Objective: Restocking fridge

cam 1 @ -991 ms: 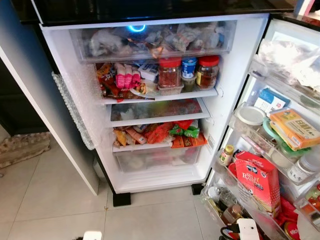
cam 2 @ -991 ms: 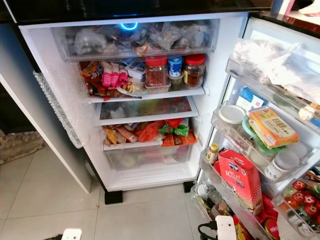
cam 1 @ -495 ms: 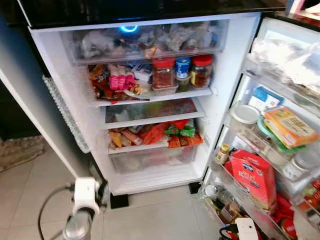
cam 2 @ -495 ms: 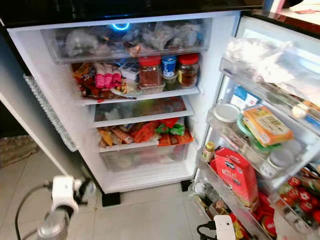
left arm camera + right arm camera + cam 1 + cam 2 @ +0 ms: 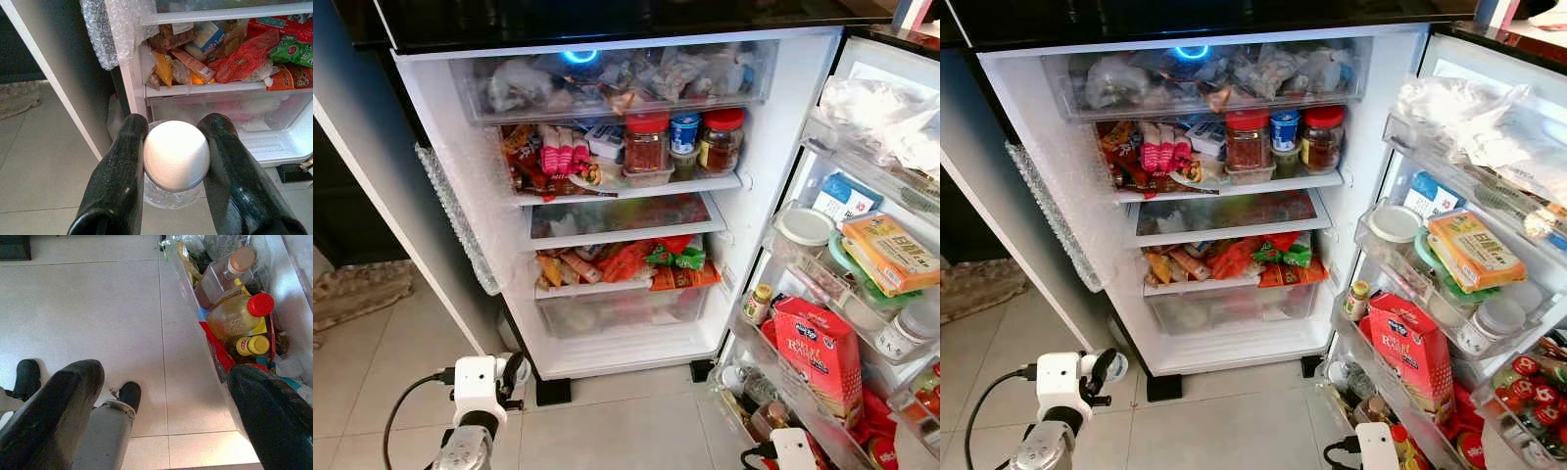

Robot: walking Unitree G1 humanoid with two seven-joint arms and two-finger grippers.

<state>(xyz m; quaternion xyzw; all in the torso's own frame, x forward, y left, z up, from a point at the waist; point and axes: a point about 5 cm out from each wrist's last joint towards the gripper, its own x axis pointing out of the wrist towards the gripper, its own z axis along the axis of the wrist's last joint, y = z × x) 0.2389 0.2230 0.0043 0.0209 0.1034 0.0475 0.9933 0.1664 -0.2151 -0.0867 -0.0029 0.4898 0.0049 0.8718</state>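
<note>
The fridge [image 5: 773, 196] stands open before me, shelves crowded with jars and snack packets. My left gripper [image 5: 176, 128] is shut on a small clear bottle with a white cap [image 5: 176, 154], low above the floor by the fridge's lower left corner; its white wrist [image 5: 478, 384] rises at the bottom left. The wrist view looks toward the packet shelf [image 5: 215, 88] and the clear bottom drawer [image 5: 230, 105]. My right gripper [image 5: 166, 374] is open and holds nothing, hanging over the tiles beside the door's lowest shelf [image 5: 215, 340].
The open door [image 5: 862, 294] on the right carries a red carton [image 5: 822, 352], tubs, boxes and bottles. Its lowest shelf holds a red-capped oil bottle [image 5: 239, 316]. A bubble-wrapped edge [image 5: 455, 220] juts out at left. A person's feet [image 5: 129, 394] stand on tiled floor [image 5: 607, 431].
My left arm has come up from the bottom edge, bringing the bottle toward the fridge's lower left corner. The head camera swung slightly and back. The right arm stays low.
</note>
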